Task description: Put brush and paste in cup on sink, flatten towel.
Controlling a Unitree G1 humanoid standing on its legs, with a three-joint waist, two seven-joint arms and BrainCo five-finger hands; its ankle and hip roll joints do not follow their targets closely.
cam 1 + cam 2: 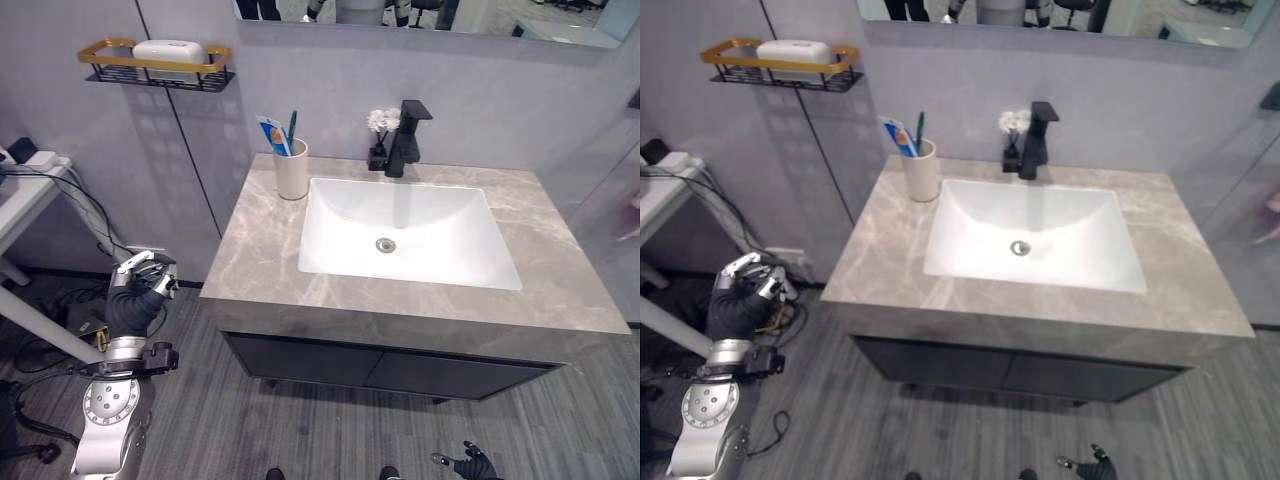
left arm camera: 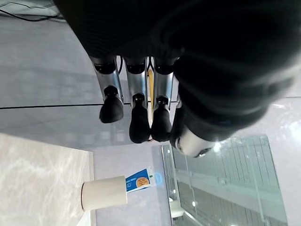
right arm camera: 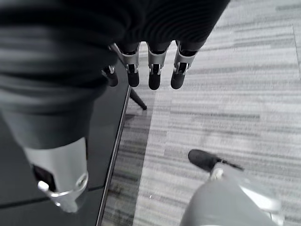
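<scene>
The cup (image 1: 291, 169) stands on the counter (image 1: 260, 250) just left of the sink (image 1: 405, 235), at the back corner. The paste (image 1: 273, 135) and the brush (image 1: 292, 127) stand inside the cup, so that step reads as done. No towel is visible on the counter, so its flattening cannot be judged. The left hand (image 1: 146, 279) hangs left of the counter, about level with the cup, fingers relaxed and empty. The right hand (image 3: 146, 70) hangs low before the cabinet, fingers straight and empty.
</scene>
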